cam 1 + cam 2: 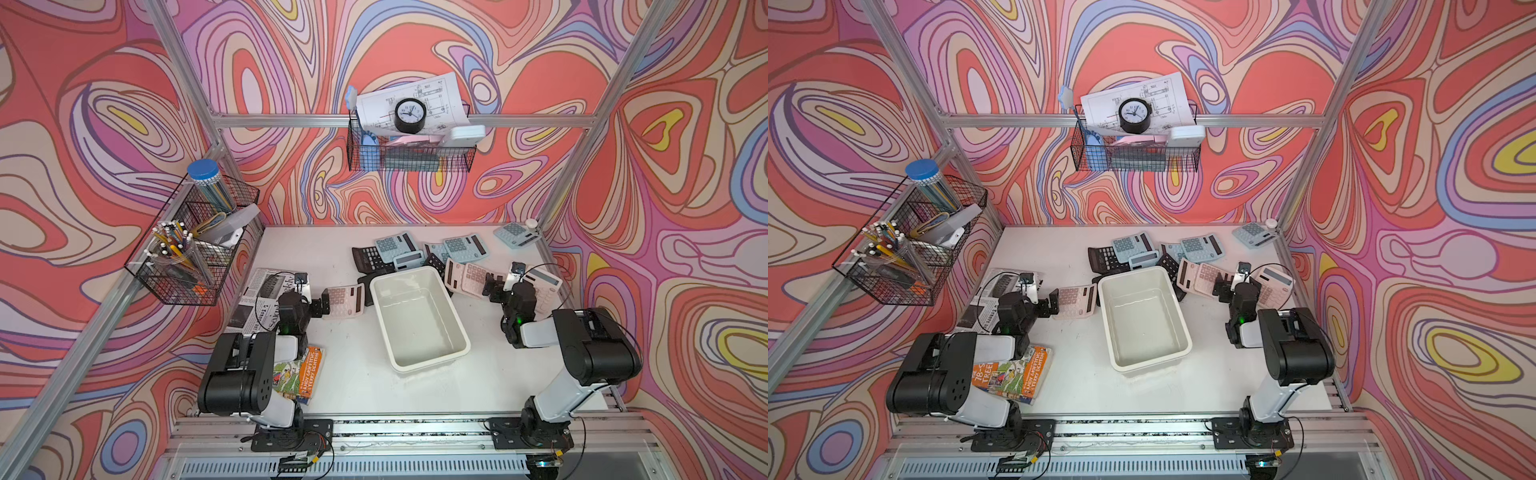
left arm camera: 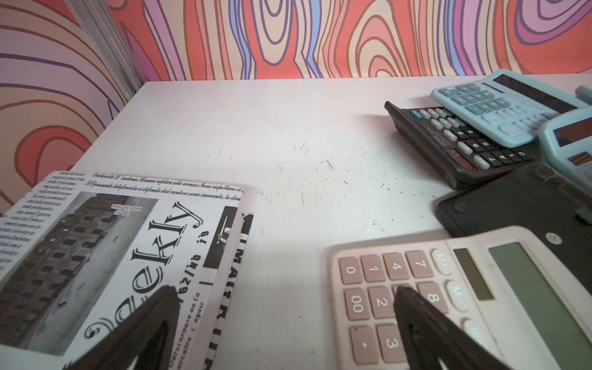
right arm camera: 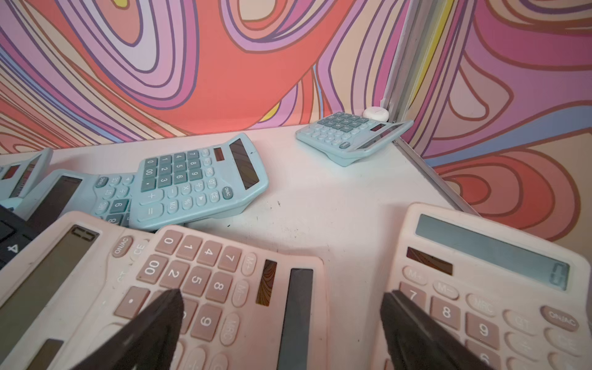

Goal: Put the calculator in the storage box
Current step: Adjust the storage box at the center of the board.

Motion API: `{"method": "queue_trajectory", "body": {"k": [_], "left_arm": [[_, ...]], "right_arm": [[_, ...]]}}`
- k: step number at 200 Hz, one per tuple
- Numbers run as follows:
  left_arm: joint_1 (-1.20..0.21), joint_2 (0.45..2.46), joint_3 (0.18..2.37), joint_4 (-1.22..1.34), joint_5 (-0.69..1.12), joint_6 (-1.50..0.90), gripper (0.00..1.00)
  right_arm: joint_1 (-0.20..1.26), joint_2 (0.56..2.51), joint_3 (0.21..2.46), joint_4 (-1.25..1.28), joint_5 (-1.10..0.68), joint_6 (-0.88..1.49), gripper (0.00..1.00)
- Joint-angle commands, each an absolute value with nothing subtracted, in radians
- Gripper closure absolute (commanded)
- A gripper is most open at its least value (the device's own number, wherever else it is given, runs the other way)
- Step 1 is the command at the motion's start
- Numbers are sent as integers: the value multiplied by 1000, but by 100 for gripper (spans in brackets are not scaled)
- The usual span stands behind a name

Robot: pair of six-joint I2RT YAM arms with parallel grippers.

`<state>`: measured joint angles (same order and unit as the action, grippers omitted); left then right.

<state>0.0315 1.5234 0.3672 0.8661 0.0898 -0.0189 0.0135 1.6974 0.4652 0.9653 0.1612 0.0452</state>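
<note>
The cream storage box (image 1: pixel 415 328) sits upright and empty. A pink calculator (image 1: pixel 345 300) lies face-up just beside its left wall. Blue calculators (image 1: pixel 395 245), black calculators (image 1: pixel 365 255) and other pink calculators (image 1: pixel 469 276) crowd its far end.

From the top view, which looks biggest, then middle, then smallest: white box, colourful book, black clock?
Storage box, largest.
Book, partly hidden by the left arm.
Clock, smallest-looking; it sits higher up, so real size is unsure.

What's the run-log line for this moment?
left claw: open, straddling left pink calculator edge | right claw: open, above two pink calculators | storage box: empty | held: nothing
</note>
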Motion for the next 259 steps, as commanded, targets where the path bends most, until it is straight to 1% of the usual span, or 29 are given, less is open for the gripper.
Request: {"method": "queue_trajectory", "body": {"k": [1, 147, 167, 180, 191, 208, 230, 259], "left_arm": [[29, 1534, 383, 862, 84, -25, 2], [29, 1534, 383, 864, 84, -26, 1], [28, 1524, 366, 887, 99, -18, 1], [25, 1476, 322, 923, 101, -12, 1], [22, 1414, 278, 953, 76, -20, 1], [1, 1306, 231, 951, 40, -5, 1], [-56, 1147, 232, 833, -12, 22, 2], [-103, 986, 302, 621, -32, -33, 1]], "right_arm": [[9, 1697, 456, 978, 171, 47, 2], [9, 1697, 456, 978, 171, 48, 2], [15, 1661, 437, 994, 162, 35, 2], [33, 1581, 437, 918, 203, 30, 2], [35, 1514, 455, 800, 210, 56, 2], [35, 1430, 489, 635, 172, 92, 2], [35, 1330, 534, 449, 113, 167, 2], [35, 1201, 565, 285, 3, 265, 2]]}}
